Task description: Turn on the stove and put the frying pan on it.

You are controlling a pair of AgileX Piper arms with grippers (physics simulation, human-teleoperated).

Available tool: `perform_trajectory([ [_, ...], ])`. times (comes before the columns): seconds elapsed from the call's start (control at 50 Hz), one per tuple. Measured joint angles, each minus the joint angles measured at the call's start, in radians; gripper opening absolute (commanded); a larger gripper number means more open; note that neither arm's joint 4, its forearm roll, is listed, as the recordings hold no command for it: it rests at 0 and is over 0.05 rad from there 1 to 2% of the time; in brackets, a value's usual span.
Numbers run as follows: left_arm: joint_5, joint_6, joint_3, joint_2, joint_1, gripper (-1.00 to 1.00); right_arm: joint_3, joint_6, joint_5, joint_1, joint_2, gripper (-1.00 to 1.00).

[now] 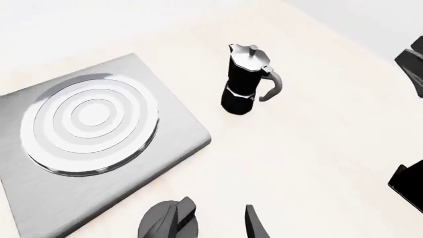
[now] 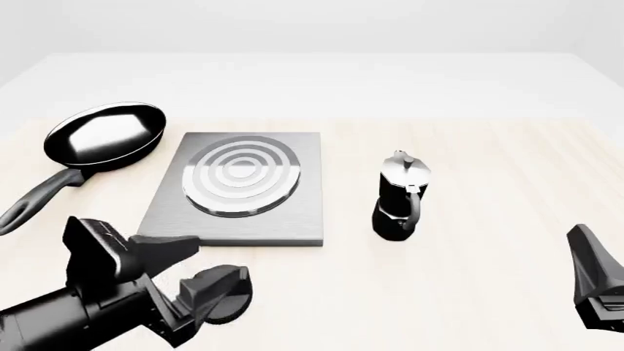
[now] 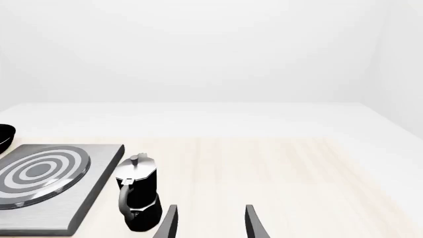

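Observation:
The stove, a grey square plate (image 2: 292, 223) with raised silver rings, lies at the table's middle left; it also shows in the left wrist view (image 1: 165, 148) and in the right wrist view (image 3: 79, 203). Its black oval knob (image 2: 234, 300) sits just in front of the plate. My left gripper (image 2: 222, 257) is open right above the knob (image 1: 153, 224), with one finger over it; I cannot tell if they touch. The frying pan (image 2: 102, 135), glossy black, rests on the table left of the stove, its handle pointing toward me. My right gripper (image 2: 592, 281) is open and empty at the front right.
A black-and-silver moka pot (image 2: 400, 197) stands upright right of the stove; it also shows in the left wrist view (image 1: 246, 79) and in the right wrist view (image 3: 137, 198). The light wooden table (image 2: 507, 183) stretches right of it.

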Motion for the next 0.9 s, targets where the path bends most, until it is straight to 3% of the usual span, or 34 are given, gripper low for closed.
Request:
perform_trajectory([
  [0.3, 0.251, 0.085, -0.080, -0.217, 0.066, 1.00, 0.000, 0.000, 0.000, 0.000, 0.000, 1.00],
  [0.9, 0.486, 0.190, -0.208, -0.329, 0.220, 1.00, 0.000, 0.000, 0.000, 0.000, 0.000, 1.00],
])
